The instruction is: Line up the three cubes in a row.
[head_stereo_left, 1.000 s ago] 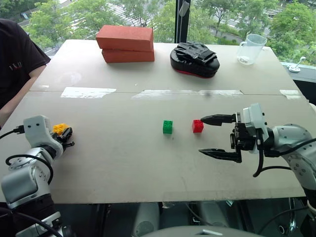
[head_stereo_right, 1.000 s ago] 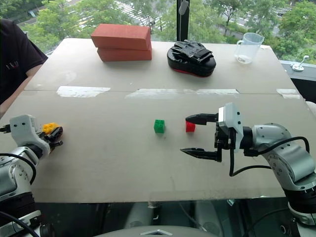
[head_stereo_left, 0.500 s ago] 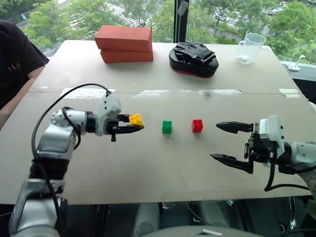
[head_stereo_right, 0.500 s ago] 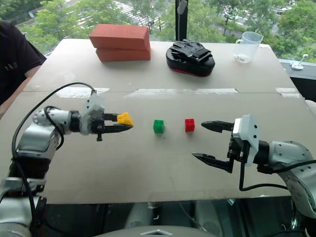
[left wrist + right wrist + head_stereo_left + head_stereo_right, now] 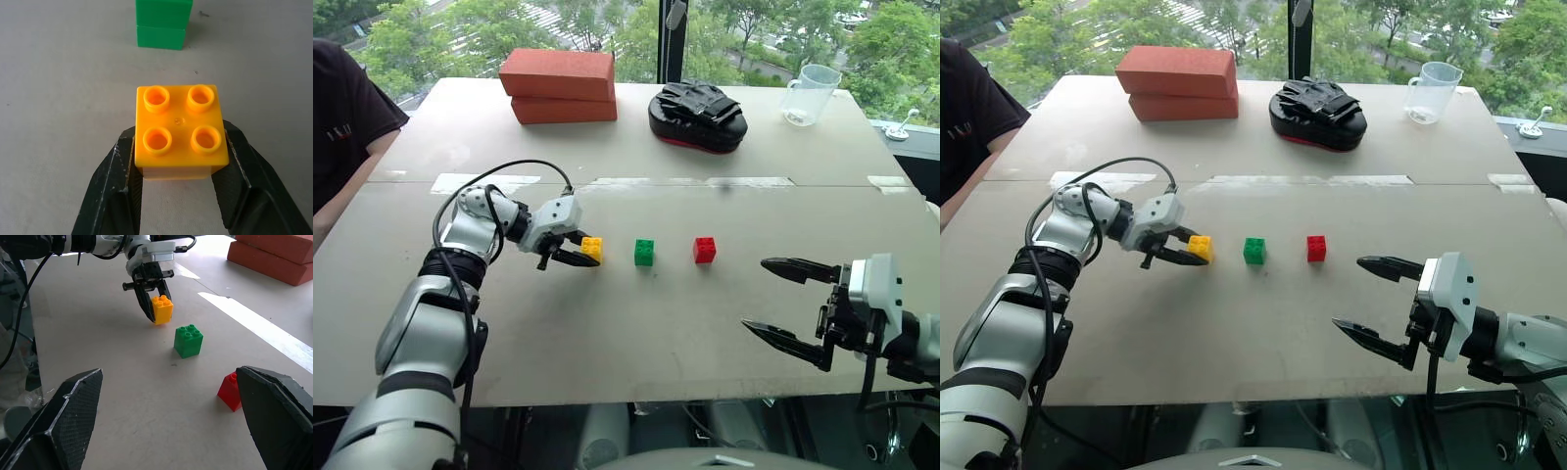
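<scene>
The yellow cube [image 5: 592, 249] sits low at the table in the middle, with my left gripper [image 5: 579, 257] shut on it; the left wrist view shows both black fingers [image 5: 120, 186] clamped on the yellow cube's [image 5: 181, 131] sides. To its right stand the green cube [image 5: 645, 253] and then the red cube [image 5: 705, 250], roughly in one line. My right gripper [image 5: 783, 299] hovers open and empty near the table's front right, well clear of the red cube [image 5: 230, 390].
Two stacked red-orange bricks [image 5: 561, 86] lie at the back left, a black pad [image 5: 697, 117] at the back middle, a clear measuring cup [image 5: 811, 96] at the back right. A person's dark sleeve [image 5: 347, 108] shows at the far left.
My left arm has brought the yellow cube from the table's left side to a spot just left of the green cube. My right gripper has drawn back toward the front right, still open.
</scene>
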Available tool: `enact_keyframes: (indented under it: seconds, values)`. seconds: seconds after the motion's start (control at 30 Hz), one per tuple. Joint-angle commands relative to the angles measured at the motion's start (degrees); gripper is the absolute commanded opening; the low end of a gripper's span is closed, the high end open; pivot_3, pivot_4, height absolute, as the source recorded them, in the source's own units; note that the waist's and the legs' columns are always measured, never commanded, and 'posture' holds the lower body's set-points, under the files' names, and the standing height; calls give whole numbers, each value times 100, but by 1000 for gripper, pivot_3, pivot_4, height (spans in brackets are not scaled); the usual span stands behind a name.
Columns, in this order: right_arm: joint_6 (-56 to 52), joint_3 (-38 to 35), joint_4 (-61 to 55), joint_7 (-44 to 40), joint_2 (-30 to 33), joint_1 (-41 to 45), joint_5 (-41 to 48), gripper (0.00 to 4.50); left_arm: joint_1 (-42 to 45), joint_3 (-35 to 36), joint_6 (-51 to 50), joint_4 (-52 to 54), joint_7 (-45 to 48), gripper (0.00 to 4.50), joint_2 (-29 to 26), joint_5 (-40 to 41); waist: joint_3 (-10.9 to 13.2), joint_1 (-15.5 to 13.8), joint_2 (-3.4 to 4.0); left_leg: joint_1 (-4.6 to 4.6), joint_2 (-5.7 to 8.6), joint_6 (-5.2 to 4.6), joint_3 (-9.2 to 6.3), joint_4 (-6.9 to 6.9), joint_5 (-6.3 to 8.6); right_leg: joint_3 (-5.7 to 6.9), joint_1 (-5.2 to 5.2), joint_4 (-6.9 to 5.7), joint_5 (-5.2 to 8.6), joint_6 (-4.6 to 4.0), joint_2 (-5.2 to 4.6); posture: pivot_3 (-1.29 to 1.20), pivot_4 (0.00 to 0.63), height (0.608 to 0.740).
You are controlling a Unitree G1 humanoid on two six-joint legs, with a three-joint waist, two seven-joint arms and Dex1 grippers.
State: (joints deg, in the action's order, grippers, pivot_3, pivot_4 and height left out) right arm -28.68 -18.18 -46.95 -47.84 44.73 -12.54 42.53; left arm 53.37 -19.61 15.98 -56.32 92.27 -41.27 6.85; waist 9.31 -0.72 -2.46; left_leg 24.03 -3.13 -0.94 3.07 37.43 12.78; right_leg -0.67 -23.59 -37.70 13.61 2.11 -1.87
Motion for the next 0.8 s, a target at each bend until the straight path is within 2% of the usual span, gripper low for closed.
enact_keyframes:
  seconds: [0.03, 0.17, 0.47, 0.5, 0.53, 0.57, 0.63, 0.67, 0.8]
  values:
    - [5, -259, -183, 42, 119, -8, 140, 4500, 239, 8, 452, -259, 23, 1286, 13, -114, 0, -1, 0, -1, 0, 0, -1, 1, 0, 1, 1, -1, 1, -2, 0, 0, 150, 740]
    - [-14, -293, -210, 87, 164, -3, 196, 4500, 293, 99, 573, -510, 23, 1286, 82, -195, 0, -1, 0, -1, 1, 0, -2, 2, 0, 0, 1, -1, 11, -21, 0, 0, 150, 740]
    - [-61, -326, -271, 191, 251, -28, 312, 4500, 446, 216, 756, -854, 14, 1286, 250, -511, -1, -6, -1, 3, 2, 0, -9, 2, 0, 9, 1, 0, -1, 1, 0, 0, 150, 740]
    - [-67, -339, -281, 199, 258, -38, 328, 4500, 455, 255, 736, -891, 13, 2366, 266, -545, -1, -4, -1, 3, 2, 0, -11, 2, 0, 10, 2, -1, -1, 1, 0, 0, 150, 740]
    - [-72, -355, -292, 203, 265, -54, 340, 4500, 460, 293, 737, -918, 13, 2931, 281, -571, -1, -3, -1, 3, 2, 0, -11, 3, 0, 9, 2, -1, -1, 0, 0, 0, 150, 740]
    - [-76, -370, -300, 206, 269, -70, 348, 4500, 464, 327, 766, -933, -5, 3072, 290, -593, -1, -6, -1, 3, 2, 0, -11, 3, 0, 9, 2, -1, -1, 0, 0, 0, 150, 740]
    - [-77, -394, -299, 205, 274, -98, 350, 4500, 451, 382, 728, -932, 8, 4067, 279, -585, -1, -6, -1, 4, 2, 0, -12, 3, 0, 11, 2, -2, -1, 0, 0, 0, 150, 740]
    - [-74, -401, -295, 202, 273, -108, 346, 4500, 434, 392, 694, -911, 16, 4419, 261, -551, -1, -4, -1, 3, 2, 0, -12, 3, 0, 11, 2, -2, -1, 0, 0, 0, 150, 740]
    - [-42, -400, -249, 170, 259, -140, 303, 4500, 247, 570, 381, -521, 23, 4419, 89, -71, -1, 2, -1, 3, 2, 0, -13, 3, 0, 11, 2, -3, -1, 1, 1, 0, 150, 740]
